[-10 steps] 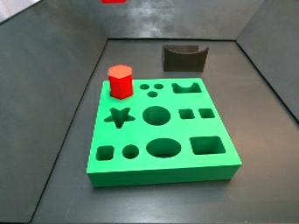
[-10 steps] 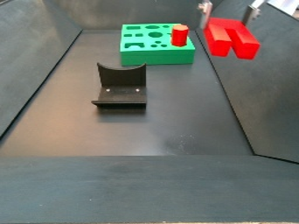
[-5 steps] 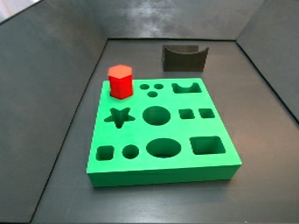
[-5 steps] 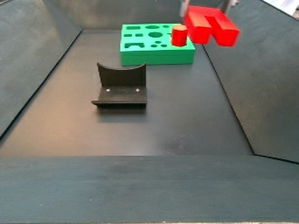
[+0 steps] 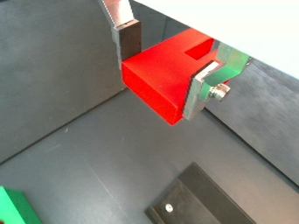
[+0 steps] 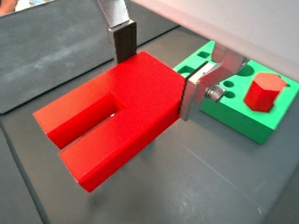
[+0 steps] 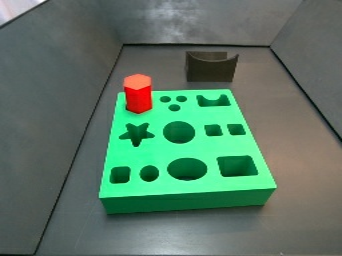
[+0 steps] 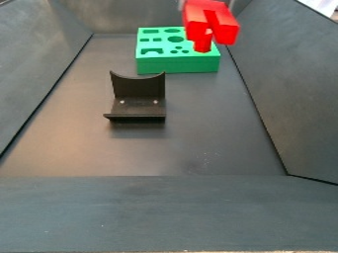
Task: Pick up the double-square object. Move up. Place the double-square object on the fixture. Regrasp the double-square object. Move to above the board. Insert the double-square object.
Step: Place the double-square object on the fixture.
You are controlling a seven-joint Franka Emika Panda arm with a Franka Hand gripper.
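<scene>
In both wrist views my gripper [image 5: 163,63] is shut on the red double-square object [image 5: 162,77], one silver finger [image 6: 124,37] on each flat side. The object's two lobes and notch [image 6: 100,122] point away from the fingers. A side view shows the double-square object [image 8: 209,24] hanging in the air over the far right part of the green board [image 8: 161,54]. The dark fixture [image 8: 134,99] stands on the floor nearer the camera, with nothing on it. No gripper or held piece appears in the side view that shows the board [image 7: 187,150] from the front.
A red hexagonal prism [image 7: 136,92] stands upright in the board's far left corner, and it also shows beside my finger [image 6: 264,92]. Dark sloping walls [image 8: 284,89] enclose the floor. The fixture [image 7: 210,66] sits behind the board.
The gripper has carried the double-square object leftward in a side view, from beyond the board's right edge to above the board. Board, prism and fixture have not moved.
</scene>
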